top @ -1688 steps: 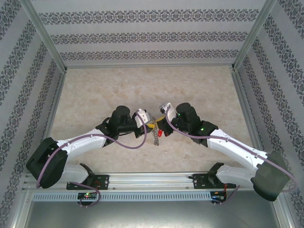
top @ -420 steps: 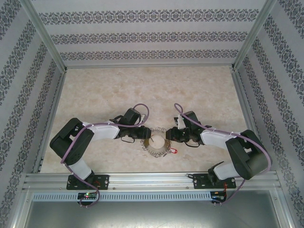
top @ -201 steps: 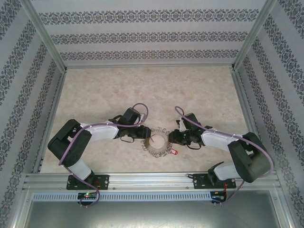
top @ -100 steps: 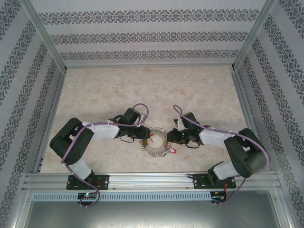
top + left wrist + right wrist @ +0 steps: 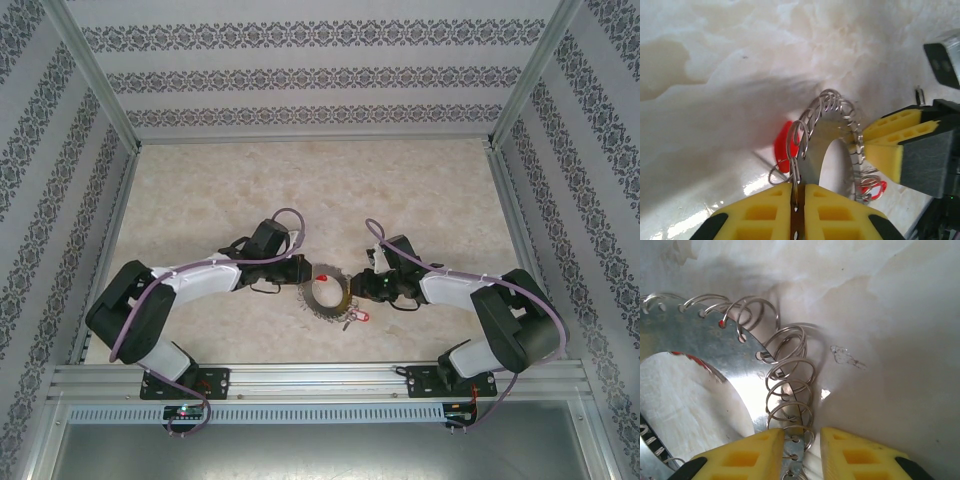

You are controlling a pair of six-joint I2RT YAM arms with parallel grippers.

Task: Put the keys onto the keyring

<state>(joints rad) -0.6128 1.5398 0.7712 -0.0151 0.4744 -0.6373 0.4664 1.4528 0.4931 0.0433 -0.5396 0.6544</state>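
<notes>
The keyring (image 5: 327, 296), a flat silvery ring fringed with wire loops, sits tilted between both grippers at the table's near middle. My left gripper (image 5: 304, 273) is shut on a wire loop at the ring's left edge; in the left wrist view its pads (image 5: 830, 210) pinch the loop with the keyring (image 5: 816, 137) rising beyond. A red key head (image 5: 783, 149) hangs behind the loops, and it shows from above as the red key (image 5: 322, 275). My right gripper (image 5: 354, 291) is open around the ring's right rim; its pads (image 5: 747, 455) bracket the keyring (image 5: 705, 340). Another red key (image 5: 362, 316) lies at the ring's lower right.
The marble-patterned table (image 5: 300, 190) stretches free behind the grippers. Patterned walls and metal frame posts (image 5: 105, 95) enclose three sides. The arm bases sit on the rail (image 5: 320, 378) at the near edge.
My left gripper has shut on the ring's loop and its arm has swung lower left. The keyring has tilted and looks narrower from above. The right gripper has stayed at the right rim.
</notes>
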